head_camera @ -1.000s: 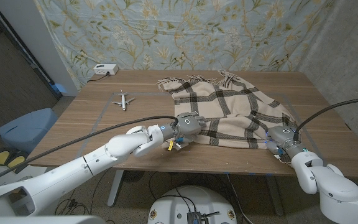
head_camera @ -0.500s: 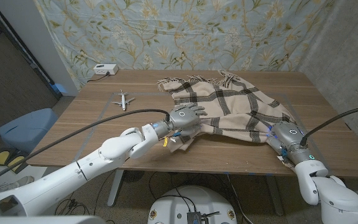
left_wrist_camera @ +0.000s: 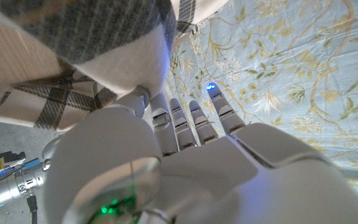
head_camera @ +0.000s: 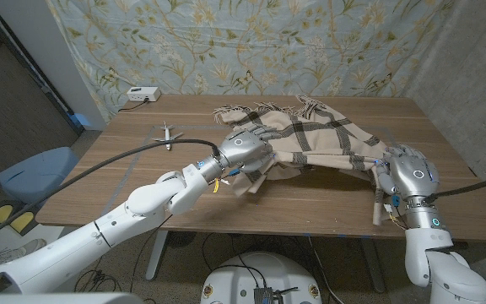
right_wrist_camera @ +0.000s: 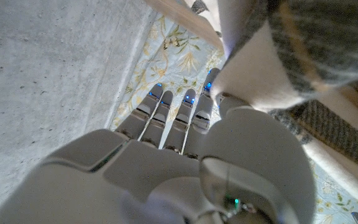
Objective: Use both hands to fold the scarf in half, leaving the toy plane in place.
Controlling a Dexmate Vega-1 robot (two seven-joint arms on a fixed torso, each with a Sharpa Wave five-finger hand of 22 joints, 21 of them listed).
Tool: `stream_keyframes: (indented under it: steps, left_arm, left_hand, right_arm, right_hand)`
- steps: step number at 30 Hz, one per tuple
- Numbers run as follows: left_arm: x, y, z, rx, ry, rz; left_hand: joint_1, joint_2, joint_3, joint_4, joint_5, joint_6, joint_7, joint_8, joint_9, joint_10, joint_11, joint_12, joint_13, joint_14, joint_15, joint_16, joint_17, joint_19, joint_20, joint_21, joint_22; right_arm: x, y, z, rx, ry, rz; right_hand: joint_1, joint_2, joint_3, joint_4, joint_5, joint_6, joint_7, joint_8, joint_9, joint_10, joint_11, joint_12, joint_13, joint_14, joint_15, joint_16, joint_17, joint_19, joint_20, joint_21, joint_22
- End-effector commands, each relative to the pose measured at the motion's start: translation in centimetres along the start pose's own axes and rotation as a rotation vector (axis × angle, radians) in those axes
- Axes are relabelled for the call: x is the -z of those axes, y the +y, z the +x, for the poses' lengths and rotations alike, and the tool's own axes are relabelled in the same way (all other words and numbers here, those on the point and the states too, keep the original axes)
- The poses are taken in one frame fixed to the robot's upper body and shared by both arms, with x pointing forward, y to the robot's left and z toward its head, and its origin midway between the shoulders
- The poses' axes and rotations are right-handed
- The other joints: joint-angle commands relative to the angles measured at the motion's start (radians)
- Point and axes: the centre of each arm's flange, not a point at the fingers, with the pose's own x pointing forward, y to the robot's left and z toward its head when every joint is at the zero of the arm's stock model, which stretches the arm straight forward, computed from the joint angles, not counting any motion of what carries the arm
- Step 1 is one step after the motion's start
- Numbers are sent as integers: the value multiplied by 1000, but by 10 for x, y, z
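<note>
Head view shows both hands, left hand [head_camera: 245, 150] and right hand [head_camera: 409, 173], each pinching the plaid scarf's [head_camera: 319, 135] near edge, now lifted off the table and carried toward its far edge, beginning the fold, toy plane [head_camera: 166, 133] untouched.

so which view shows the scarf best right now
The head view: it takes in the whole checked scarf on the table, its near edge lifted by the left hand and the right hand. The left wrist view catches only a close, blurred fold, and the right wrist view likewise.
</note>
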Motion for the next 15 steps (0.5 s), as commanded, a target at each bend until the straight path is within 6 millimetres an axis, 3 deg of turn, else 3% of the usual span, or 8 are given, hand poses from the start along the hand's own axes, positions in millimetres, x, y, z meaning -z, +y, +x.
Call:
stream_keyframes:
  steps: [1,15]
  left_arm:
    - [8,28,-5,-112,16,-38]
    - [18,66,-3,-257,7,-100]
  left_hand:
    - [-8,-4,9,11,11,-16,4,21,27,1,1,-1,5,6,8,9,6,7,2,8,5]
    - [-11,-1,30,45,23,-68,16,73,106,5,-4,1,12,5,8,12,12,11,-3,19,9]
  right_arm:
    - [9,-20,-10,212,79,-24]
    - [-1,-48,-1,439,33,-57]
  right_hand:
    - [-7,1,4,12,9,-10,-5,13,12,0,-3,-4,6,10,-165,6,7,2,-42,9,3]
    - [-25,2,4,53,30,-67,-31,54,70,-14,-23,-5,23,18,-171,8,27,22,-57,26,8]
